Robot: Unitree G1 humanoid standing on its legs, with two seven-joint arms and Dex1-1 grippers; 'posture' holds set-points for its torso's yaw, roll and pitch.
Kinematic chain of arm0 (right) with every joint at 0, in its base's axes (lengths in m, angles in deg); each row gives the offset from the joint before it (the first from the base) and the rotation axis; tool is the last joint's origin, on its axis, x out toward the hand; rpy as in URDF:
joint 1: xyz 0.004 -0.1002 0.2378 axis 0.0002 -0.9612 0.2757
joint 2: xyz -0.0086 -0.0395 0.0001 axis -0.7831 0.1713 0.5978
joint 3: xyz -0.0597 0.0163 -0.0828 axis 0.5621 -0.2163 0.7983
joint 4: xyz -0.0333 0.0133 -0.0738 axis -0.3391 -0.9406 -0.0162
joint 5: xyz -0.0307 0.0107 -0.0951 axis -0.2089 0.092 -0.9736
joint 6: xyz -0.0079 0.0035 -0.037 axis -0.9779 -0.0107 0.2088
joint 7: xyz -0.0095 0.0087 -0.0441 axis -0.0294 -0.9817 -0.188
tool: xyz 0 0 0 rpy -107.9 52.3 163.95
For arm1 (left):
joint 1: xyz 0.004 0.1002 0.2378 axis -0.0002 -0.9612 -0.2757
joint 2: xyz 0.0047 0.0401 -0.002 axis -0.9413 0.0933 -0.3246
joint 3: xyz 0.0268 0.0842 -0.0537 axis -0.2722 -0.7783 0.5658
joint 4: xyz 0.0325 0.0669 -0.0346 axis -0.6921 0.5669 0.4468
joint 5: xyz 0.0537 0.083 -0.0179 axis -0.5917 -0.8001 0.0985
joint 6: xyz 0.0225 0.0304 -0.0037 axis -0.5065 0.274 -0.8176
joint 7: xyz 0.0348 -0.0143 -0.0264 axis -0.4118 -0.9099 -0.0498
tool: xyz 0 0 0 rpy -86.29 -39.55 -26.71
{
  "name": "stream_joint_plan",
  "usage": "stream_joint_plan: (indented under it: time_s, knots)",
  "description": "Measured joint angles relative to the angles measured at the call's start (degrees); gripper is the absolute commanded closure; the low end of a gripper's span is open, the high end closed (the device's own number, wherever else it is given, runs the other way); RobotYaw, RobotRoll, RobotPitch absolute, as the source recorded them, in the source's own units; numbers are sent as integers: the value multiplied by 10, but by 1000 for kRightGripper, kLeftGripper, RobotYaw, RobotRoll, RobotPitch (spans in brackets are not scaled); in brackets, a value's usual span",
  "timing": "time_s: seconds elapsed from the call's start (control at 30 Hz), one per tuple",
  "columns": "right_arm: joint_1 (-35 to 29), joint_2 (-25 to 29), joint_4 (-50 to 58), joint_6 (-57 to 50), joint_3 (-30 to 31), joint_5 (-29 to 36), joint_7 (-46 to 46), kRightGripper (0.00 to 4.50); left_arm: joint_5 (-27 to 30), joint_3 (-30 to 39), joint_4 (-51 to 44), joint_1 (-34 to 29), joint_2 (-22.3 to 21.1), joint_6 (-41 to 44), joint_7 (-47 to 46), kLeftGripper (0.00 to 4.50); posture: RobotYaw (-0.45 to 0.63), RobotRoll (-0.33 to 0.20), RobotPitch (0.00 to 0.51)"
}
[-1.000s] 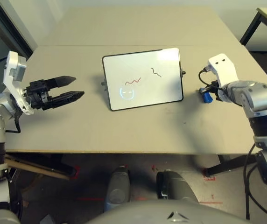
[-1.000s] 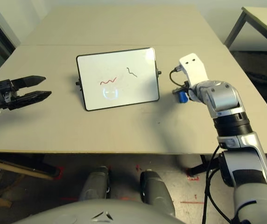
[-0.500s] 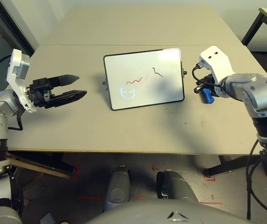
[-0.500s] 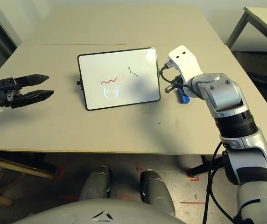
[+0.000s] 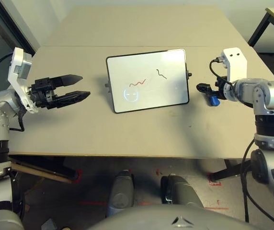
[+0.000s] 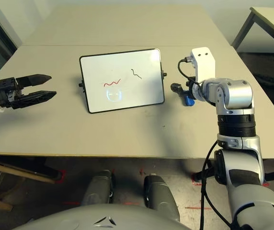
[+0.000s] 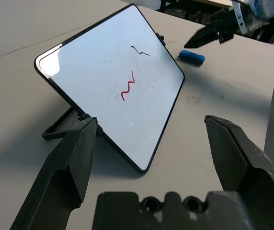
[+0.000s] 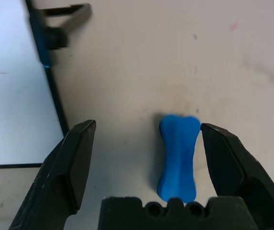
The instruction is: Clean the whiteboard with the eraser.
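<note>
Had right gripper (image 8: 148, 123) and left gripper (image 7: 151, 118) wide open, eraser (image 8: 180, 158) on table (image 5: 127, 139) right of whiteboard (image 5: 149, 76). Probably needed centering over that blue waist before lowering and squeezing, tbh.

Pale tabletop (image 5: 142, 136), tilted whiteboard (image 5: 149, 91) standing on it, blue eraser (image 8: 179, 155) resting well apart

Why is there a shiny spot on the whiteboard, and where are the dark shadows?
Left wrist view: a bright glare patch on one corner of the whiteboard, likely a lamp reflecting; a soft shadow beneath the board and its folding stand. Right wrist view: a dark shadow along one side of the blue eraser. Left eye view: a glowing bluish reflection near the red squiggle.
</note>
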Motion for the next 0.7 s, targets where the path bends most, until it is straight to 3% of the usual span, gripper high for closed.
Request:
stream_joint_plan:
  time_s: [0.67,0.7]
  knots:
    - [-37,-7,-74,80,9,-11,-26,34,2,0,-1,0,3,0,-8,0,323,0,55]
    - [-38,-7,-75,81,9,-10,-27,407,2,0,-1,0,3,0,-8,0,323,0,55]
